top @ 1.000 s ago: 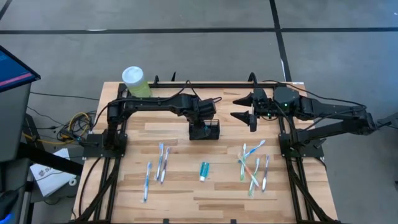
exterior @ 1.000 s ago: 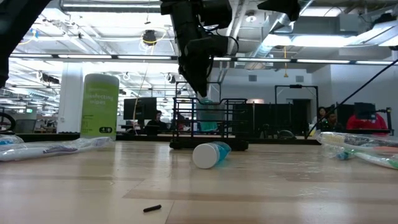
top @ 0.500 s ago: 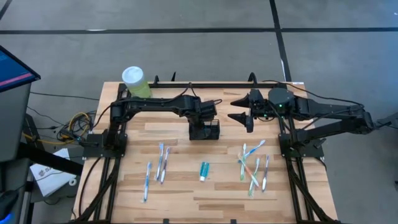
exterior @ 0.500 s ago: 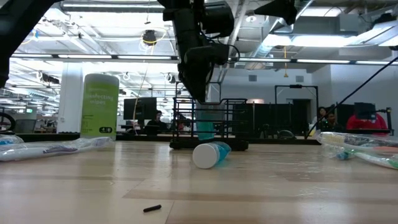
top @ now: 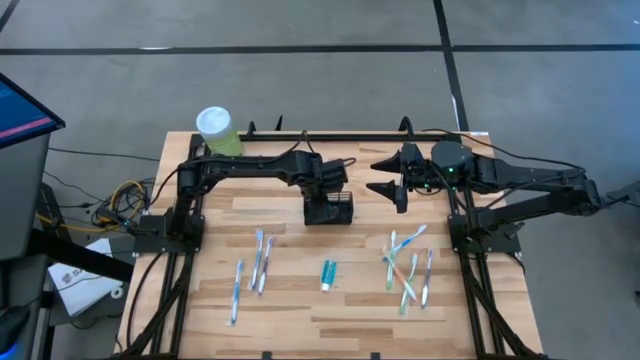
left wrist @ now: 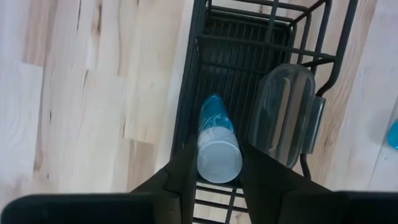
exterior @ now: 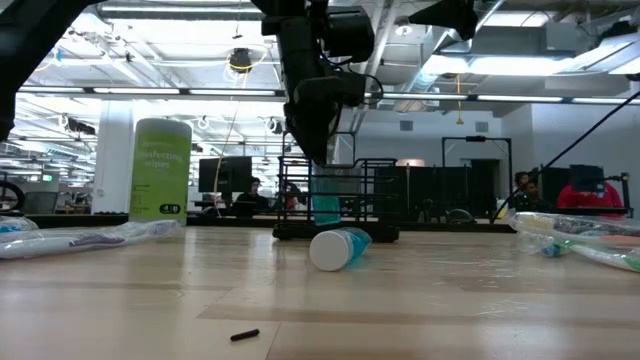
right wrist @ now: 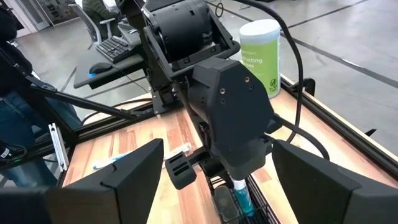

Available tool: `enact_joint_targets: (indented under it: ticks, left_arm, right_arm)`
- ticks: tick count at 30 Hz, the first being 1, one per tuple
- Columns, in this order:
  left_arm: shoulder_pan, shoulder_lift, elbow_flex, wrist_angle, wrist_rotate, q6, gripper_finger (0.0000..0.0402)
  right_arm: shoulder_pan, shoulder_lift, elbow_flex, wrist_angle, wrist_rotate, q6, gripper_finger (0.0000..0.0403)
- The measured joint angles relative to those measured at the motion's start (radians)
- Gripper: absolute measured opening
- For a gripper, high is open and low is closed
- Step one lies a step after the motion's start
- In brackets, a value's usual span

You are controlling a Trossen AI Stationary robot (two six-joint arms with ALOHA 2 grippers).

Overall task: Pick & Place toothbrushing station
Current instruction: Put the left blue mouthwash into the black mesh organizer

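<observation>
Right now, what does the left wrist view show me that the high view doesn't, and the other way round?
Only the left wrist view shows the left pincer shut on a blue tube, standing in the caddy beside a clear case. Only the high view shows the right pincer open and apart from the caddy, the green canister, and toothbrushes lying at the table's near side. Both show the caddy on the wooden table.

Bright, even overhead light; the low view's foreground seems blurred.

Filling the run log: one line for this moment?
left gripper: shut on toothpaste tube | location: inside caddy | right gripper: open, waiting
</observation>
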Motion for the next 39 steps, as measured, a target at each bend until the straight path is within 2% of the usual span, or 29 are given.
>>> enact_joint_targets:
  ticks: [6,25,39]
  left_arm:
    - [0.002,-0.005,0.003,-0.101,-0.013,0.016,0.0092]
    - [0.006,-0.002,0.0,-0.015,-0.006,-0.018,0.0092]
    - [0.004,-0.002,0.0,-0.003,-0.013,0.06,0.0092]
  right_arm:
    - [0.0,0.0,0.0,0.0,0.0,0.0,0.0292]
    - [0.0,0.0,0.0,0.0,-0.002,0.0,0.0292]
    - [0.0,-0.001,0.0,0.0,-0.002,0.0,0.0292]
